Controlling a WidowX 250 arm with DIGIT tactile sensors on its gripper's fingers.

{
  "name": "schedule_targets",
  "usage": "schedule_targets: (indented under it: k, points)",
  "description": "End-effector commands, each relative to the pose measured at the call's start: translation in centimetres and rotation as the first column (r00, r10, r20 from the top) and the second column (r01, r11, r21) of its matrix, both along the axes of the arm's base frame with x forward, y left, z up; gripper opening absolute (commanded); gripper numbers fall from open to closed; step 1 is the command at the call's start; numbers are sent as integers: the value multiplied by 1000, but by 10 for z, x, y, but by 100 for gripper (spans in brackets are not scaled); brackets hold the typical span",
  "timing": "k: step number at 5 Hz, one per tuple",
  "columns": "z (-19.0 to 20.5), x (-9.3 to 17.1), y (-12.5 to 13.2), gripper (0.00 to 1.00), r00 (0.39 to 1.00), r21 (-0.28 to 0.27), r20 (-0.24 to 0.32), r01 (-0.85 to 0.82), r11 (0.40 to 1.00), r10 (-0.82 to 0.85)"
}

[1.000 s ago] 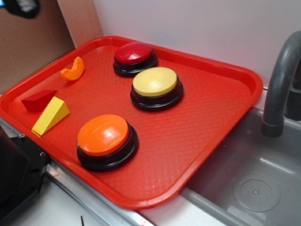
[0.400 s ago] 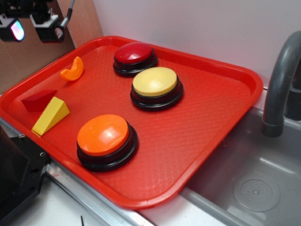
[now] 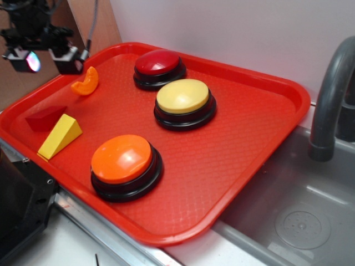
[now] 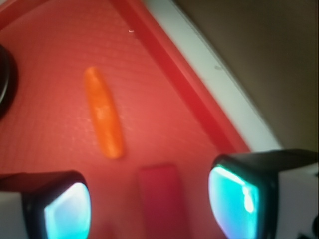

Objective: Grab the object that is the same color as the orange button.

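The small orange crescent object point(image 3: 86, 81) lies at the far left of the red tray point(image 3: 233, 160); the wrist view shows the object point(image 4: 103, 112) from above as a narrow orange strip. The orange button point(image 3: 123, 162), a big orange dome on a black base, stands at the tray's near side. My gripper point(image 3: 46, 58) hangs open above the tray's far left corner, just left of the crescent and clear of it. In the wrist view the gripper point(image 4: 149, 209) has its glowing pads wide apart, with nothing between them but the dark red wedge point(image 4: 160, 199) on the tray below.
A yellow-domed button point(image 3: 183, 102) and a red-domed button point(image 3: 158, 68) stand further back on the tray. A yellow wedge point(image 3: 59, 135) and the dark red wedge point(image 3: 43, 118) lie near the left rim. A grey sink point(image 3: 299, 216) with a faucet point(image 3: 328, 100) is to the right.
The gripper has come down from the top left corner of the exterior view, moving right toward the orange crescent. Nothing on the tray has moved.
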State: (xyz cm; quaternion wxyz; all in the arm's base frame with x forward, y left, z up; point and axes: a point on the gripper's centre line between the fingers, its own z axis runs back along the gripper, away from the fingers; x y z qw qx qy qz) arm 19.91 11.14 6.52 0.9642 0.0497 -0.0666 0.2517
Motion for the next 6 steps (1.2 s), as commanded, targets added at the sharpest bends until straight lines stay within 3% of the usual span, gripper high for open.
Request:
schedule_targets:
  k: [1, 3, 4, 5, 6]
  points:
    - [-11, 16, -12, 100, 996, 1, 14, 88, 996, -88]
    - [-13, 23, 7, 100, 998, 29, 13, 58, 998, -58]
    - [-3, 23, 17, 100, 997, 9, 55, 47, 999, -48]
    - [-7, 32, 17, 100, 989, 18, 61, 132, 991, -132]
    - [5, 29, 17, 100, 962, 64, 101, 250, 966, -256]
